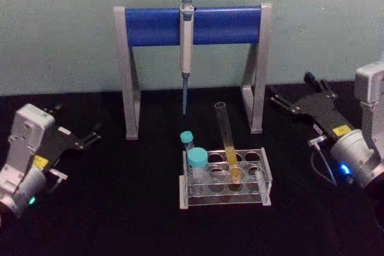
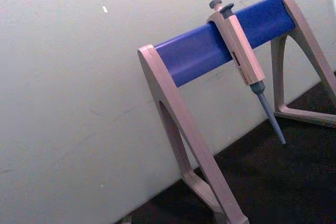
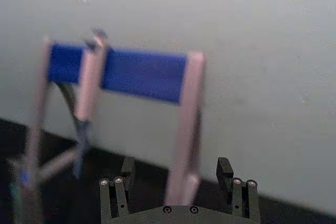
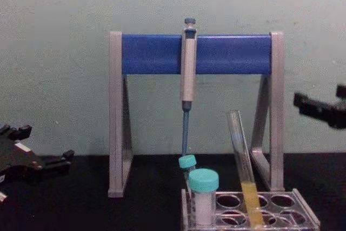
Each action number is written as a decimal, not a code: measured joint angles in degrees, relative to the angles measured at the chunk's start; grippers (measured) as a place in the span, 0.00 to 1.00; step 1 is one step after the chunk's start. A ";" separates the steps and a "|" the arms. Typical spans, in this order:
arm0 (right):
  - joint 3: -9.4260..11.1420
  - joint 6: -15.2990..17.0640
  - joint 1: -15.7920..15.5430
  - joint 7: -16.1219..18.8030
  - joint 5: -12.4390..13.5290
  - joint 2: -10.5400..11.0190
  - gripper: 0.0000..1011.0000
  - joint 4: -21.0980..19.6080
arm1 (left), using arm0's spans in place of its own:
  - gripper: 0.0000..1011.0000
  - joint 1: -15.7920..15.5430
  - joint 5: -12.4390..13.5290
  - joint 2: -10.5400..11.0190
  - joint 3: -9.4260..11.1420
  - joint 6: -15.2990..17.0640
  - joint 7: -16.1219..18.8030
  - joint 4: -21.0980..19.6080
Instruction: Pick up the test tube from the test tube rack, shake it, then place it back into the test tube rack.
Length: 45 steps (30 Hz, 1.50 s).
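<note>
test tube (image 1: 227, 142): long thin clear glass, uncapped, yellow-orange liquid in lower part; stands in the test tube rack (image 1: 264, 179), leaning so its open mouth tips away from the rack's right end, toward the pipette stand (image 1: 192, 25) behind the rack.
hole: middle of the rack, back row as far as I can tell; bottom seated, most of the tube's length stands clear above the rack top.
neighbours: teal-capped white tube (image 1: 197, 166) and small teal-capped vial (image 1: 187, 141) at the rack's left end, near the test tube but not touching.
handling (judgement): light, rigid, smooth glass so likely slippery; fragile, firm but gentle squeeze; no cap, liquid can spill if tipped far or shaken hard.
grasp spot (judgement): bare glass above the liquid line, roughly mid-height above the rack; leaves the mouth free and avoids the teal caps. Lift along the tube's lean, not straight up, so it does not bind in the hole.
left end effector (image 1: 91, 138): low over the counter (image 1: 120, 208), well to the left of the rack, fingers apart, holding nothing.
right end effector (image 1: 293, 95): well to the right of the rack, raised, pointing toward the stand's right leg; fingers spread with nothing between them in the right wrist view.
progress (judgement): pick not yet started; neither end effector near the tube.
risk: knocking the rack or the teal-capped tube on approach from the left.
</note>
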 joint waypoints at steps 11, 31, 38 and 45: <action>-0.44 6.73 1.62 -3.88 -4.80 -2.04 0.99 6.31 | 0.99 0.00 0.00 0.00 0.00 0.00 0.00 0.00; 0.01 7.77 2.37 -2.42 -5.11 -3.00 0.99 8.26 | 0.99 0.00 0.00 0.00 0.00 0.00 0.00 0.00; -0.04 7.67 2.34 -2.45 -5.08 -2.95 0.99 8.17 | 0.99 0.00 0.00 0.00 0.00 0.00 0.00 0.00; -0.08 7.63 2.33 -2.48 -5.06 -2.91 0.99 8.13 | 0.99 0.00 0.00 0.00 0.00 0.00 0.00 0.00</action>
